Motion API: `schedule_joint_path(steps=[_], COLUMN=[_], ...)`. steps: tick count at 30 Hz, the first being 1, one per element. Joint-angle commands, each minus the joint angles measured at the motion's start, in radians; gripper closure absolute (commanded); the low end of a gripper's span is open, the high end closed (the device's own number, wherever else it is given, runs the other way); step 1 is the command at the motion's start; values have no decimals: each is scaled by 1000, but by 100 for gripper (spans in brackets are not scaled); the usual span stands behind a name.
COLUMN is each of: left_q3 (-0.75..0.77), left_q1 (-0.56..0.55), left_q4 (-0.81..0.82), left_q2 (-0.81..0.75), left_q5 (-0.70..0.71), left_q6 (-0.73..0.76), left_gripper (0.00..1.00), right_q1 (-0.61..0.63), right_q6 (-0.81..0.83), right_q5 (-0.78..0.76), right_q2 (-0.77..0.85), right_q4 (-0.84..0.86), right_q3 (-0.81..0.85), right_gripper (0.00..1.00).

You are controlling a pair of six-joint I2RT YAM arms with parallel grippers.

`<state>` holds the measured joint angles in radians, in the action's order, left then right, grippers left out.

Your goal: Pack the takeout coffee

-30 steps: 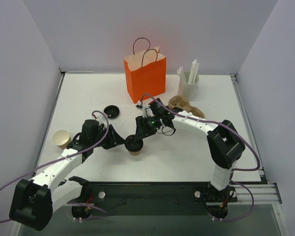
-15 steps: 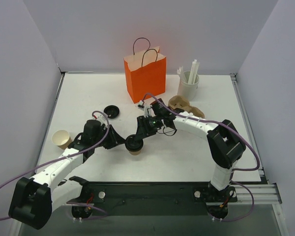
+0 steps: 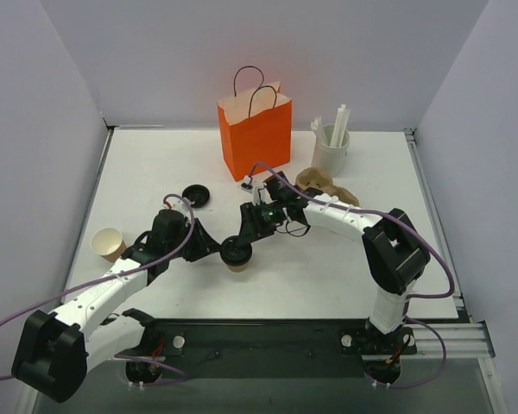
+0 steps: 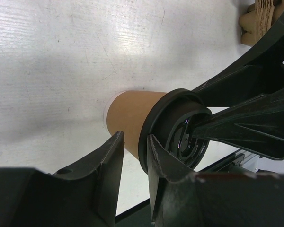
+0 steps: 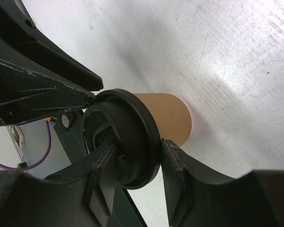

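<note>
The takeout coffee (image 3: pixel 236 254), a tan cup with a black lid, stands on the white table between the arms. My right gripper (image 3: pixel 245 235) reaches it from the upper right and is shut on the lid's rim. In the right wrist view, one finger (image 5: pixel 103 163) lies across the lid (image 5: pixel 128 142) and the other presses outside the rim. My left gripper (image 3: pixel 212 248) is at the cup's left side. In the left wrist view, its jaws (image 4: pixel 136 146) stand a narrow gap apart at the edge of the lid (image 4: pixel 177 127), above the cup wall (image 4: pixel 130 118).
An orange paper bag (image 3: pixel 255 134) stands open at the back. A loose black lid (image 3: pixel 196 195) and a lidless tan cup (image 3: pixel 109 244) are on the left. A white holder with straws (image 3: pixel 332 147) and a brown cardboard carrier (image 3: pixel 326 185) are on the right.
My left gripper has stayed in place beside the cup. The cup and the right gripper have stayed in place.
</note>
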<state>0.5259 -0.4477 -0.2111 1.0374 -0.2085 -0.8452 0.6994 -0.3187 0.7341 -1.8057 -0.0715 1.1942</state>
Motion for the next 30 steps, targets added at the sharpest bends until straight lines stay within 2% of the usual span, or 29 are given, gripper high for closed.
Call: schedule_joint_path(steps=[1,6,7,11,15,18,24,26,27,28,30], left_q3=[17,31,34,66,140,222,385,430,472,492,532], left_q1=[-6,-8,-6,-6,-3,0,26,52,63,69,87], left_q4=[-96,-73,-67,-53,-89,-123,-247,-353,-393,-477,-563], left_q2=[21,67,72,70,39,30,49,49,43,35,-2], left_q5=[5,-17,-32,-69,-91,-104,-77,-36,28,68,165], left_q6=[23,32,35,49,67,81,149,201,218,236,285], left_gripper=[64,64,64,59,47,38,29,27,26,19,14], right_q1=[6,6,3,-12,-14,-14,9,56,77,104,176], right_q6=[72,-2,-8,-51,-79,-91,-82,-63,-60,-59,-69], right_q5=[-93,-133,-140,-165,-208,-246,-334,-456,-508,-554,-703], right_q2=[-70,-26,-9,46,146,196,267,281,292,295,304], right_q4=[-183,-179,-179,-175,-186,-214,-272,-318,-335,-359,-378], right_q3=[-28,-42,-48,-64,-53,-39,-10,10,18,24,39], right_gripper=[64,60,55,45,27,27,27,25,24,24,23])
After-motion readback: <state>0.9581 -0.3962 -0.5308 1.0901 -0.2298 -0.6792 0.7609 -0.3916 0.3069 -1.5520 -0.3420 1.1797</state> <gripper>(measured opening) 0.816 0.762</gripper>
